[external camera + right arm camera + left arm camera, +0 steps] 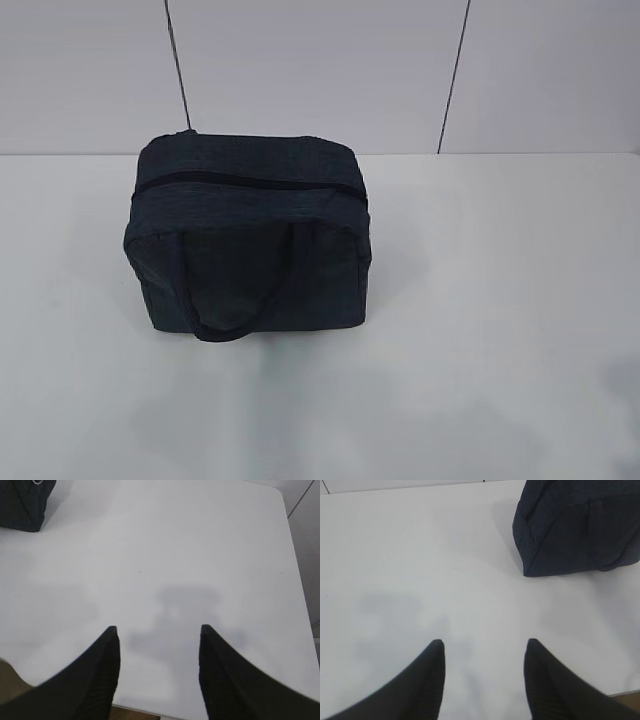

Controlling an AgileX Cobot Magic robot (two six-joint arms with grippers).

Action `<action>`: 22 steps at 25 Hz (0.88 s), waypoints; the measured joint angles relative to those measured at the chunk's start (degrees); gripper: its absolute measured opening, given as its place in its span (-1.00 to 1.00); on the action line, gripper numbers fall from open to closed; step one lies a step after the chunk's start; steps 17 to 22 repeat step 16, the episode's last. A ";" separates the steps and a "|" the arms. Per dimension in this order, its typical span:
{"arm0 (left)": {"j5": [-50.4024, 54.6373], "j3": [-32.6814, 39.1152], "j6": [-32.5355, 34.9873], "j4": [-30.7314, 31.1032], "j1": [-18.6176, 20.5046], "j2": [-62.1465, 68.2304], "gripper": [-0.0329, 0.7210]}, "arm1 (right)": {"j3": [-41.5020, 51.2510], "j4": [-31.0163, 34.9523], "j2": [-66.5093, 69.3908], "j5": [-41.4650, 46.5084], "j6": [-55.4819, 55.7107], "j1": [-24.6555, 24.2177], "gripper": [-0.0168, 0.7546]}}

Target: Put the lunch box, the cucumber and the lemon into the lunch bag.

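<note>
A white table [500, 300] fills the room's middle. The dark lunch bag [250, 240] stands upright toward its far side, zipper closed, a strap hanging down its front. Both the left gripper [485, 647] and right gripper [157, 632] hover over bare tabletop, fingers spread, grasping nothing.

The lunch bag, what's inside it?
The lunch bag is zipped shut on the white table, so its inside is hidden. No lunch box, cucumber or lemon shows in any view.

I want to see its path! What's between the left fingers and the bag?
Nothing: only bare white table lies between the left fingers and the bag, per the left wrist view.
</note>
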 joint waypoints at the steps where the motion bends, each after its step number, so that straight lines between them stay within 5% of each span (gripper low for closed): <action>1: 0.00 0.00 0.00 0.00 0.00 0.00 0.07 | 0.00 0.00 0.00 0.00 0.00 0.00 0.07; 22: -0.11 0.00 0.00 0.00 0.00 0.00 0.07 | 0.00 0.00 0.00 0.00 0.00 0.00 0.07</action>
